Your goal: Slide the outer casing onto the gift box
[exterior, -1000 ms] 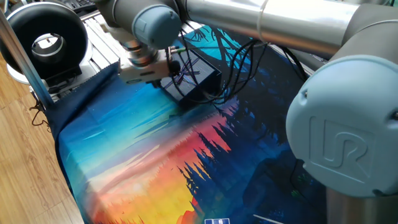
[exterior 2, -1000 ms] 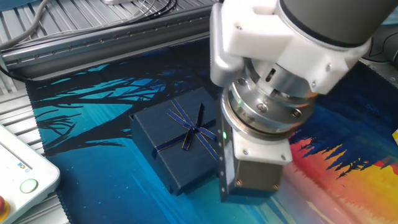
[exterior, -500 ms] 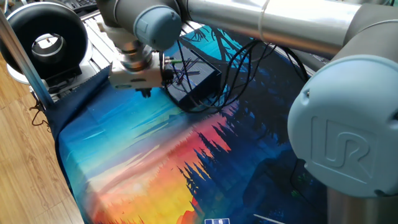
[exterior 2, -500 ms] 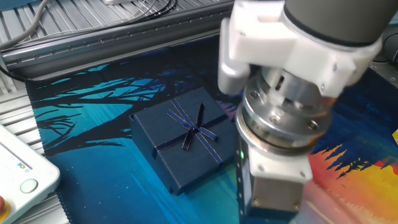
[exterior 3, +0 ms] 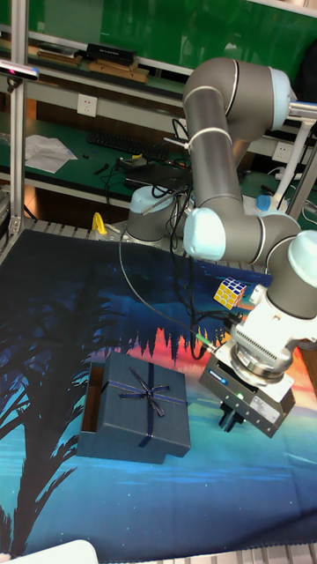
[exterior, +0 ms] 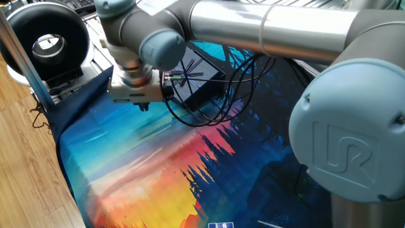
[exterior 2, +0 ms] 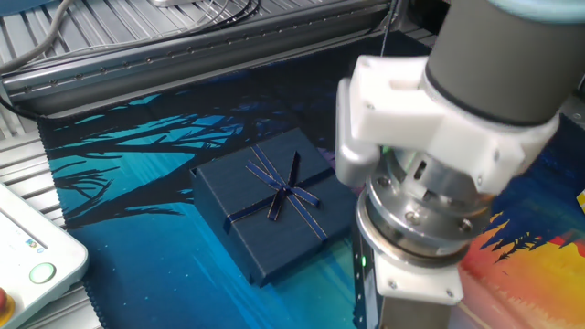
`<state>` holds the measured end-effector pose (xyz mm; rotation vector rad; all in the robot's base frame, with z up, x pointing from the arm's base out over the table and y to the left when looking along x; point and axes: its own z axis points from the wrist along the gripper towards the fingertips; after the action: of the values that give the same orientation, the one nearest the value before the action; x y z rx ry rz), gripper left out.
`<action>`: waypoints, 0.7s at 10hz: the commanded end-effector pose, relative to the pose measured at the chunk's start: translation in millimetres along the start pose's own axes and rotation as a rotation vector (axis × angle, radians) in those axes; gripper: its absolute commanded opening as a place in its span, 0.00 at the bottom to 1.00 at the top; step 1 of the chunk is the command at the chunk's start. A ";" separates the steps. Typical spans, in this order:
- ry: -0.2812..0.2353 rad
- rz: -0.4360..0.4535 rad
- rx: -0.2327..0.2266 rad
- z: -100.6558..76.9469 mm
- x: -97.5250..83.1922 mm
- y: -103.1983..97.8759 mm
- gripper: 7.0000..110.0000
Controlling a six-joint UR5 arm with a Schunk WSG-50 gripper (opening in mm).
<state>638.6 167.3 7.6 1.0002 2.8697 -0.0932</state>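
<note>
The outer casing (exterior 3: 141, 410), a navy box lid with a thin ribbon bow, rests askew on the open gift box; it also shows as the outer casing (exterior 2: 274, 196) and, behind cables, the outer casing (exterior: 204, 81). The gift box (exterior 3: 90, 398) stands under it, with only a strip of brownish rim and inner wall showing at the lid's left end. My gripper (exterior 3: 230, 422) hangs just right of the lid, apart from it, its short dark fingers close together with nothing between them. In one fixed view the gripper (exterior: 142, 105) is left of the box. Its fingertips are cut off in the other fixed view.
A Rubik's cube (exterior 3: 231, 292) lies on the cloth behind my wrist. A black ring-shaped device (exterior: 47, 39) stands off the cloth's corner. A white unit with a green button (exterior 2: 29, 258) sits at the cloth's edge, and metal rails (exterior 2: 183, 41) run along the far side.
My gripper has drawn away from the lid's side, opening a gap between them. The lid has stayed where it was.
</note>
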 end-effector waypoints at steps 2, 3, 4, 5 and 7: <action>-0.065 -0.030 0.040 12.8 -15.9 -20.2 0.00; -0.068 -0.029 0.040 13.9 -16.7 -22.4 0.00; -0.085 -0.035 0.052 13.6 -20.8 -26.8 0.00; -0.099 -0.037 0.060 11.9 -24.0 -29.4 0.00; -0.120 -0.042 0.072 7.7 -28.9 -34.2 0.00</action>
<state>639.8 131.5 0.6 0.9185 2.8151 -0.2255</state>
